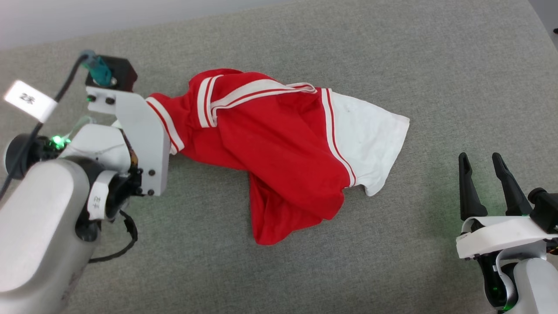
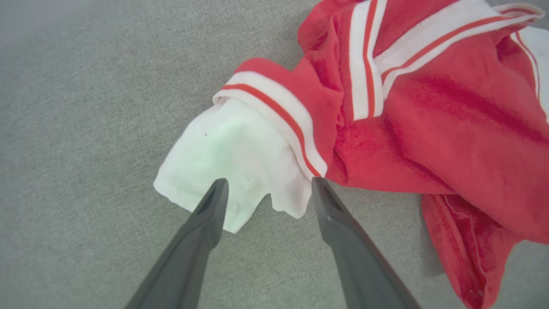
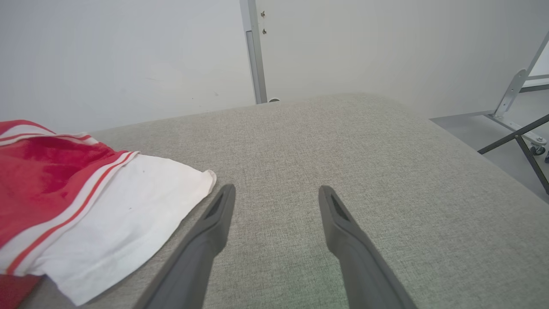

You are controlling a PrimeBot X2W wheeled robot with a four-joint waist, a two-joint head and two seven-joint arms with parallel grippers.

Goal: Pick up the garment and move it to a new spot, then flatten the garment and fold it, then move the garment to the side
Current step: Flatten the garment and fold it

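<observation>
Head view: the garment (image 1: pixel 279 152), a red short-sleeved jersey T-shirt, lies crumpled near the middle of a grey surface (image 1: pixel 392 65) covered in coarse woven cloth. Its soft knit body is bunched into deep folds, with a rounded red lobe hanging toward the near side. A flat white sleeve end (image 1: pixel 370 139) fans out to the right, edged by white ribbed trim with thin red stripes, and a similar striped band crosses the far side of the heap. No print can be seen among the folds.

At the left, the pale plastic wrist mount (image 1: pixel 139 135) of the left arm covers the shirt's left end. In the left wrist view, the left gripper (image 2: pixel 269 182) has its two tapered dark fingers spread wide, pinching nothing. The other white sleeve end (image 2: pixel 231 154), rumpled and hemmed, lies at the fingertips, and the left tip overlaps its hem. Whether it touches the cloth cannot be told.

The right gripper (image 1: pixel 479 156) sits at the near right, apart from the shirt, with its fingers also spread and nothing between them. In the right wrist view it points across bare grey weave, with the white sleeve to its left. A pale wall (image 3: pixel 128 56) and a metal frame on casters (image 3: pixel 514 124) stand beyond.
</observation>
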